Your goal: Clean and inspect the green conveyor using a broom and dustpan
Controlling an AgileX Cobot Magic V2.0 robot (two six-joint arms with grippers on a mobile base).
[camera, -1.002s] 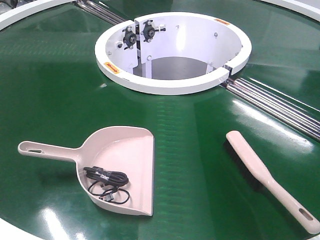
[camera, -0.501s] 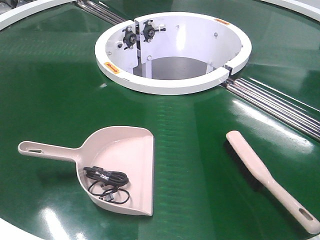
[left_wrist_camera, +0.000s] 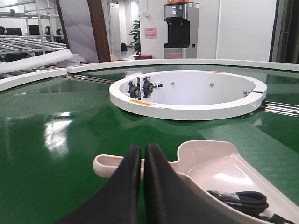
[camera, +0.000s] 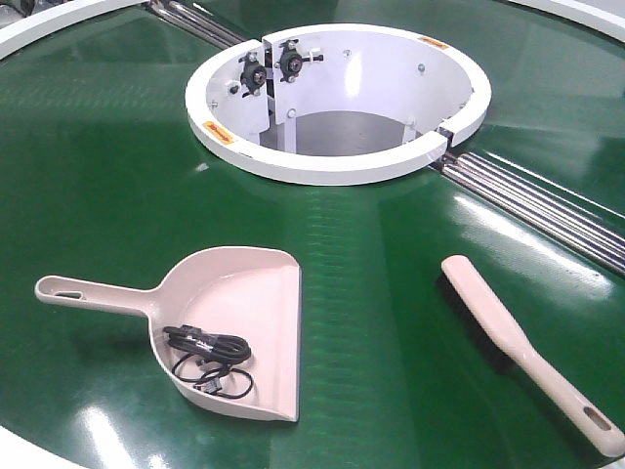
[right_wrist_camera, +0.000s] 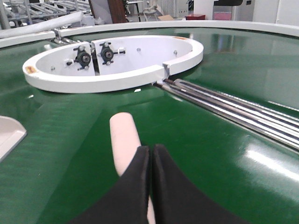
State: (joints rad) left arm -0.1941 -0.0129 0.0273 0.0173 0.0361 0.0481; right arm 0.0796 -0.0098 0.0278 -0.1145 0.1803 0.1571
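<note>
Dustpan (camera: 229, 327) lies left on the green conveyor (camera: 371, 322), black cable (camera: 207, 360) inside; broom (camera: 527, 352) well apart to its right. Nothing has shifted over the last second, so you likely have both tools free and sweeping not yet begun.
Left wrist: left gripper (left_wrist_camera: 141, 151) closed on nothing, above the pan handle.
Right wrist: right gripper (right_wrist_camera: 150, 153) closed, empty, above the broom.
</note>
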